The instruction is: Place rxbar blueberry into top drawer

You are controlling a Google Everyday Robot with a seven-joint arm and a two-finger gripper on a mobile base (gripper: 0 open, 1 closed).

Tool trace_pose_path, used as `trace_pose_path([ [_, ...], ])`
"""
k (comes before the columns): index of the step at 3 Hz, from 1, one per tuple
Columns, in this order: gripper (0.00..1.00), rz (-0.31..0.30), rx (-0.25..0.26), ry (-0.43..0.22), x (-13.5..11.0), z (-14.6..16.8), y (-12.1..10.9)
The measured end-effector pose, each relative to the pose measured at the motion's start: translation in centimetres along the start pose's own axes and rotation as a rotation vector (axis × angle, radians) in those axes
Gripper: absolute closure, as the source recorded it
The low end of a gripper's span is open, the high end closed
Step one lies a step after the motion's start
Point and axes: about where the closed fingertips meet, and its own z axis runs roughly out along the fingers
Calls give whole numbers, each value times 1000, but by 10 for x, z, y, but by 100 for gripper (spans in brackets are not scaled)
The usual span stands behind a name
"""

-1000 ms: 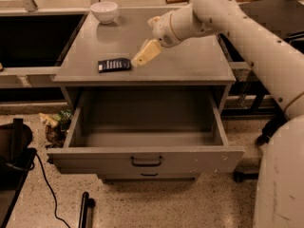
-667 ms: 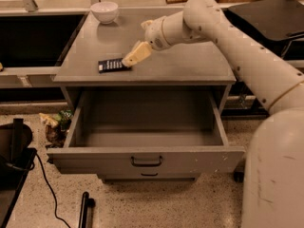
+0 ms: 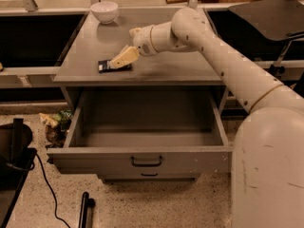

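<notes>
Arm: stretched from 4 o'clock toward 10 o'clock across the table (image 3: pixel 180 65).
Gripper (image 3: pixel 115 63): angled down onto the bar (image 3: pixel 107 67); jaws open.
Bar: laid flat on table, 9 o'clock side.
Drawer (image 3: pixel 142 156): pulled open below.

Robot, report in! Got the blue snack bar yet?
Gripper down at the rxbar blueberry on the cabinet top. Top drawer open, nothing blocking.

We have one view only, set high on the robot's side and looking down and forward at the cabinet (image 3: pixel 142 75) from the front. We see the open top drawer (image 3: pixel 142 158) nearest us, the cabinet top beyond it, and a bowl (image 3: pixel 104 11) at the far left. The arm (image 3: pixel 223 61) enters from the near right, its gripper (image 3: pixel 116 62) reaching left over the bar (image 3: pixel 105 66).
</notes>
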Motion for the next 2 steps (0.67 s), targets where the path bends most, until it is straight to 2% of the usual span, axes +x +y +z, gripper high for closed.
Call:
trace_pose_path([
  [1, 0, 0, -1, 0, 0, 0, 0],
  [2, 0, 3, -45, -14, 0, 11, 10],
])
